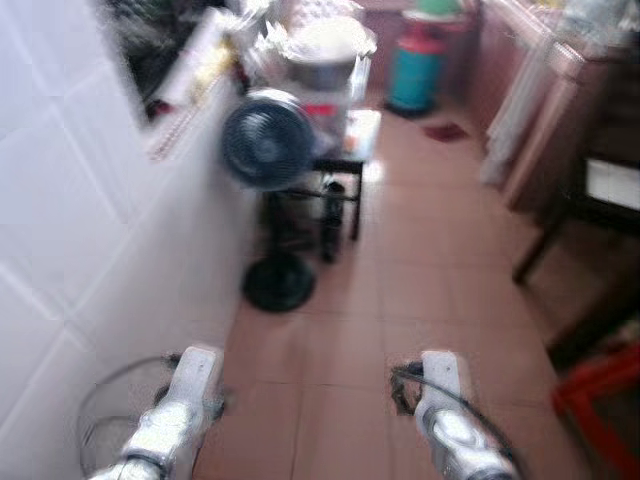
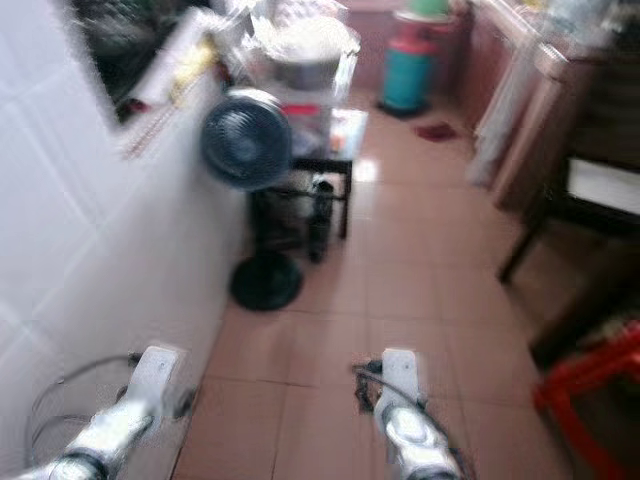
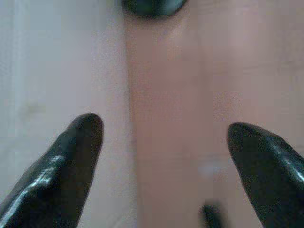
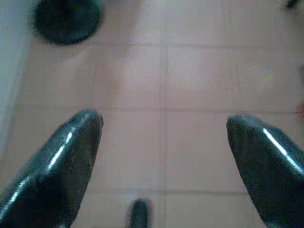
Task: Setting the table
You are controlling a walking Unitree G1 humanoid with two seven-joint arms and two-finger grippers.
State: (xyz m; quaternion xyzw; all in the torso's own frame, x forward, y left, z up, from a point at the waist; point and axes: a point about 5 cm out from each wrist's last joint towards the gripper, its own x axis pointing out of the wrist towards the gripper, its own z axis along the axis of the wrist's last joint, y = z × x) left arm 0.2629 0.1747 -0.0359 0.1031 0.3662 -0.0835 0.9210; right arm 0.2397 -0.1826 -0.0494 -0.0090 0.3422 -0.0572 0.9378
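At nine o'clock a white tiled wall (image 1: 70, 250) runs beside me. My left gripper (image 3: 164, 142) hangs with fingers spread wide, empty, over the wall's foot and the brown tiled floor (image 1: 420, 290). At eleven o'clock stands a dark pedestal fan (image 1: 268, 140). My right gripper (image 4: 164, 137) is likewise spread, holding nothing, above the floor. At two o'clock stands a dark table (image 1: 600, 190); at four o'clock, a red stool (image 1: 600, 395).

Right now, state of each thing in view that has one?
left tool: open, empty, over floor beside the white wall
right tool: open, empty, over tiled floor
standing fan: upright by the wall; too blurred to tell if running
teal cylinder: upright at far end
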